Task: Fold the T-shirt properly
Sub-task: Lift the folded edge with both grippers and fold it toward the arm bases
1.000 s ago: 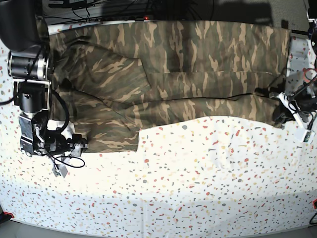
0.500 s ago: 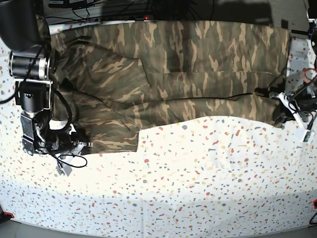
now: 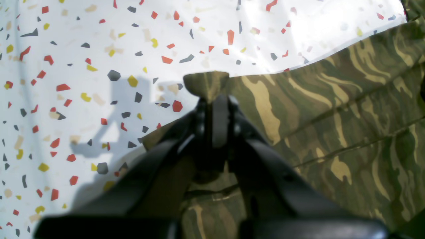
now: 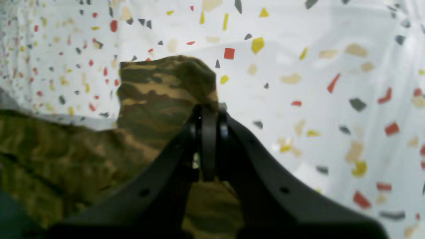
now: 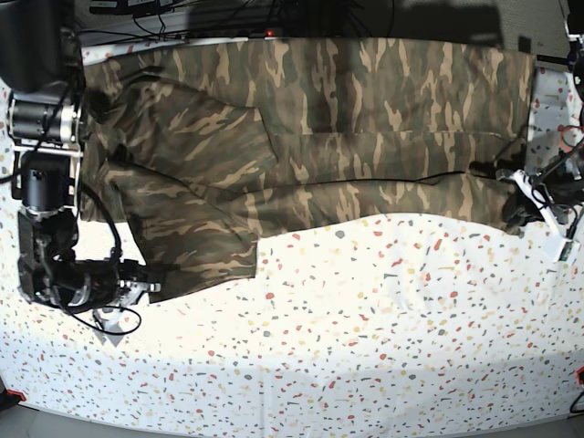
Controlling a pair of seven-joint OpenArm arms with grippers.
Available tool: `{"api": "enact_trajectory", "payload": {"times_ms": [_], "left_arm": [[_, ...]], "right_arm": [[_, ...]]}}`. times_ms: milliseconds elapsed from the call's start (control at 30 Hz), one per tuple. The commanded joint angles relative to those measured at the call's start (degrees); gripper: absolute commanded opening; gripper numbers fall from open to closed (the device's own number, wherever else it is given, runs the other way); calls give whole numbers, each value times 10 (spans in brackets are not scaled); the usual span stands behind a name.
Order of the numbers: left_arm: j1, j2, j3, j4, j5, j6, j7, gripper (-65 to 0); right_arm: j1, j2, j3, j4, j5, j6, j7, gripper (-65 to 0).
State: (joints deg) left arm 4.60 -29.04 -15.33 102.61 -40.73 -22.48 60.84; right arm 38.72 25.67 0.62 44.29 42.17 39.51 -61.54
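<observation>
The camouflage T-shirt (image 5: 319,119) lies spread across the far half of the table, with a folded band along its near edge. In the base view my right gripper (image 5: 144,276) sits at the shirt's near-left corner. The right wrist view shows this gripper (image 4: 208,111) shut on a bunched corner of the T-shirt (image 4: 159,93). At the far right of the base view my left gripper (image 5: 513,212) rests at the shirt's near-right corner. Seen from the left wrist, that gripper (image 3: 212,99) is pinched shut on a small tuft of the T-shirt (image 3: 348,116).
A white speckled table cover (image 5: 365,338) fills the near half of the base view. Dark cables (image 5: 228,14) run along the back edge, and more wiring (image 5: 570,146) hangs at the right edge. A loose cable loop (image 5: 109,319) trails under the right arm.
My right gripper has shut on the shirt's near-left corner and risen a little, lifting that corner with it. The left arm has stayed put.
</observation>
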Motion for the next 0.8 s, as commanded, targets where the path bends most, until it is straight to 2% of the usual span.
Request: {"api": "enact_trajectory", "payload": {"times_ms": [0, 200, 333, 467, 567, 667, 767], "left_arm": [[-8, -10, -5, 10, -7, -2, -8, -650], [-8, -10, -5, 10, -7, -2, 11, -650], [-6, -10, -5, 10, -7, -2, 44, -650], [8, -12, -5, 10, -7, -4, 48, -650], [30, -14, -5, 10, -7, -11, 56, -650], [54, -15, -5, 10, -7, -13, 56, -650], [67, -15, -5, 10, -7, -14, 55, -650]], "right_arm": [[20, 12, 2, 22, 35, 5, -10, -650], [-4, 51, 2, 112, 198, 5, -130, -650], [-59, 90, 2, 205, 243, 5, -131, -650], [-128, 135, 2, 298, 287, 5, -132, -650], [-176, 171, 5, 353, 288, 5, -131, -650], [-211, 194, 29, 392, 288, 5, -132, -650], [-231, 208, 81, 414, 304, 5, -132, -650]]}}
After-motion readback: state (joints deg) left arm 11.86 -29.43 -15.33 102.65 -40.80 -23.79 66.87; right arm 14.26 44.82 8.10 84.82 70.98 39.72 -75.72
